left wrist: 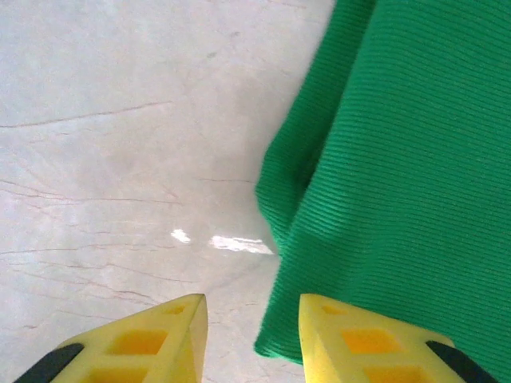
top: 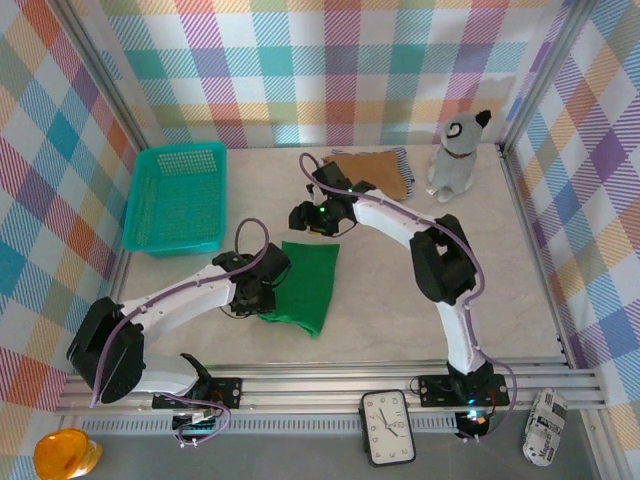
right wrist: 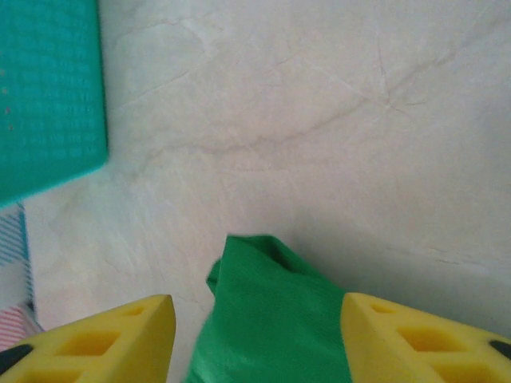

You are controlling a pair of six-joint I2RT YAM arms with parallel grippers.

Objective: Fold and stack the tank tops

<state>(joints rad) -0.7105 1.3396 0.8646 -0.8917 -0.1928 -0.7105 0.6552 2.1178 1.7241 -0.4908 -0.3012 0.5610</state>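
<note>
The green tank top (top: 308,285) lies folded just right of the basket (top: 172,241), towards the arms. The left gripper (left wrist: 251,307) and right gripper (right wrist: 255,307) are both spread at its edges, pinching nothing. To stack it cleanly, I'd grip through every layer at two corners so the fold holds

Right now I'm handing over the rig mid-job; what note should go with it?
Left gripper: jaws open, empty, beside the edge of the green tank top.
Right gripper: jaws open over its far corner, gripping nothing.
Green top lies folded mid-table. Tan-brown top lies at the back over the striped top, whose edge peeks out.
Done, apparently: green folded, other two stacked.
Left: move the green one onto that pile.
</note>
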